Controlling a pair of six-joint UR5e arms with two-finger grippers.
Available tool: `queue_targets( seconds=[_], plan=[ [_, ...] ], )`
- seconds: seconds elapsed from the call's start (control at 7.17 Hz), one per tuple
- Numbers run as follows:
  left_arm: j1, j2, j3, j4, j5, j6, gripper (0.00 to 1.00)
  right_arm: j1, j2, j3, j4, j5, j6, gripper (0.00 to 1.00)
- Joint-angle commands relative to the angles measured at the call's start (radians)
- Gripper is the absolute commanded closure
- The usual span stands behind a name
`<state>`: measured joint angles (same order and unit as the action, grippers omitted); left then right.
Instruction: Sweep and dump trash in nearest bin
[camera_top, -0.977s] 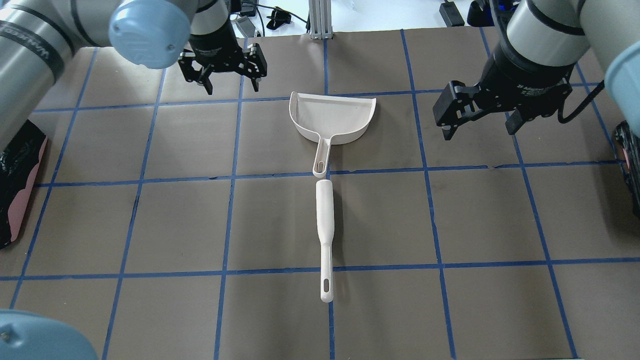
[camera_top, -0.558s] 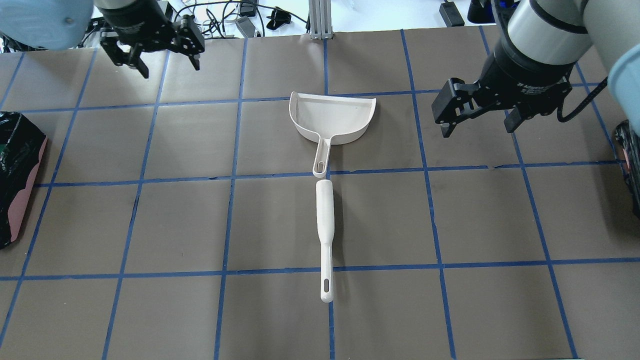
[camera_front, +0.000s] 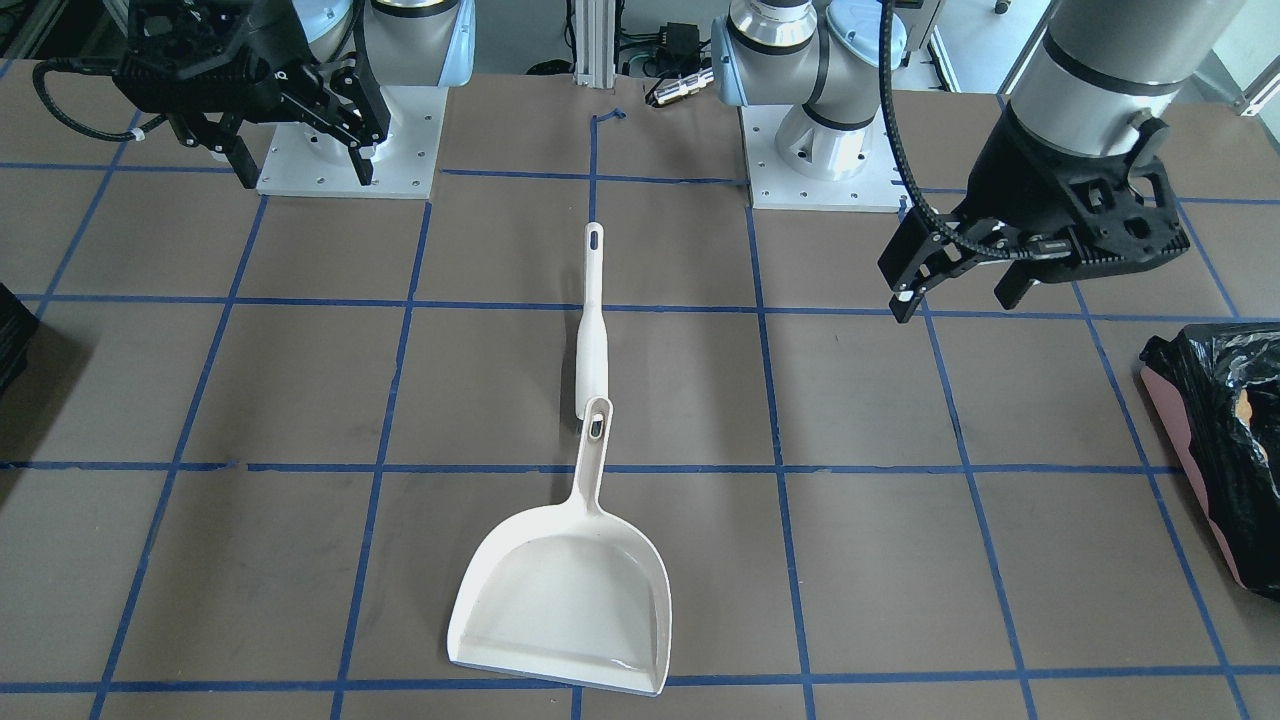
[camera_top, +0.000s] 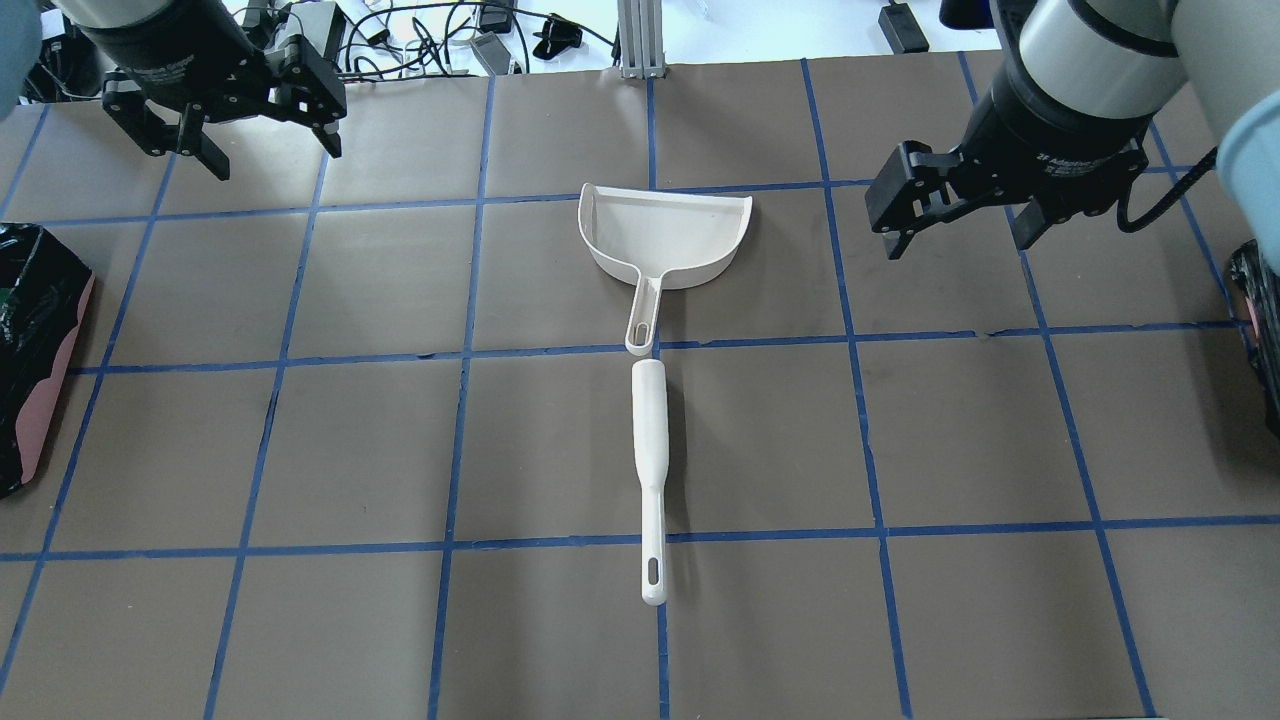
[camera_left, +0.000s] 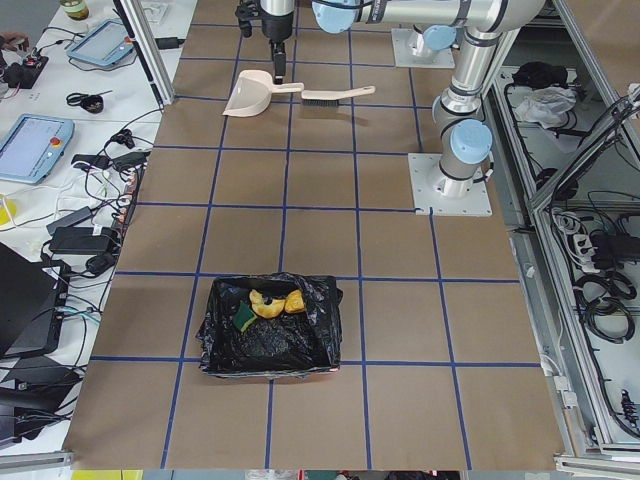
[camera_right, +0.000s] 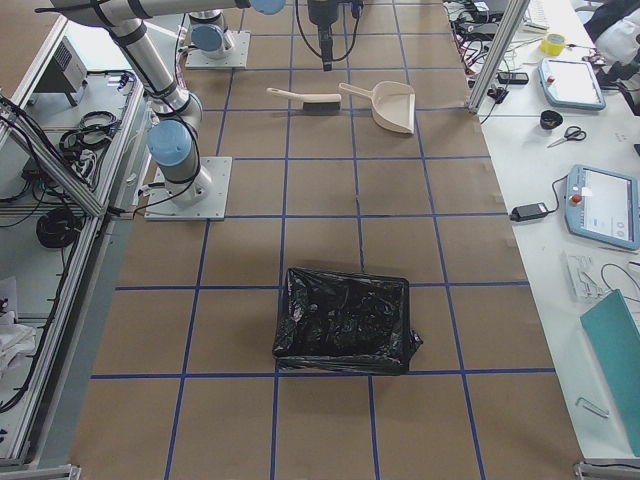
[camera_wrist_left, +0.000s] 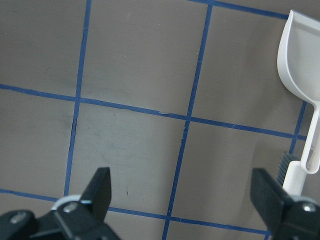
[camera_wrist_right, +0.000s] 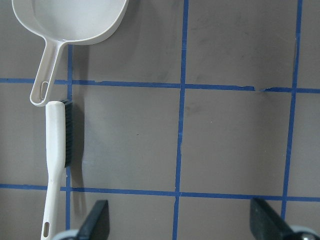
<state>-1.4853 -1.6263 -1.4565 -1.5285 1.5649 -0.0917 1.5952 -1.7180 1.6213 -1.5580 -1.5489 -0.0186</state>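
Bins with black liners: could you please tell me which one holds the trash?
The bin at the robot's left: the sponge, golden-brown lump and pale crescent lie in it. The right-end bin shows only black liner.

In the middle we see the white dustpan (camera_wrist_right: 70, 20) farther off, its handle end just beside the head of the nearer brush (camera_wrist_right: 56, 155). The fingers (camera_wrist_right: 97, 220) of our right gripper (camera_wrist_right: 182, 225) stand wide apart above the blue-taped table (camera_wrist_right: 235, 140).

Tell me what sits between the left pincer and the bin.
Between left pincer and bin, only bare table with blue tape lines, per overhead view.
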Motion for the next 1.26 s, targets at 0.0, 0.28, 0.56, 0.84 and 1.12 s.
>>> queue_targets(
  seconds=[0.0, 0.28, 0.56, 0.84, 1.12],
  plan=[
    [-0.003, 0.057, -0.065, 0.005, -0.044, 0.003, 0.00, 0.000, 0.000, 0.000, -0.001, -0.002, 0.000, 0.00],
    [-0.003, 0.063, -0.096, 0.040, -0.042, 0.009, 0.00, 0.000, 0.000, -0.001, -0.001, -0.002, 0.000, 0.00],
    [0.002, 0.065, -0.099, 0.048, -0.037, 0.006, 0.00, 0.000, 0.000, -0.001, -0.001, -0.002, 0.000, 0.00],
    [0.005, 0.063, -0.099, 0.048, -0.034, 0.006, 0.00, 0.000, 0.000, -0.003, -0.001, -0.002, 0.000, 0.00],
    [0.005, 0.065, -0.101, 0.047, -0.036, 0.004, 0.00, 0.000, 0.000, -0.005, -0.001, -0.002, 0.000, 0.00]
  ],
)
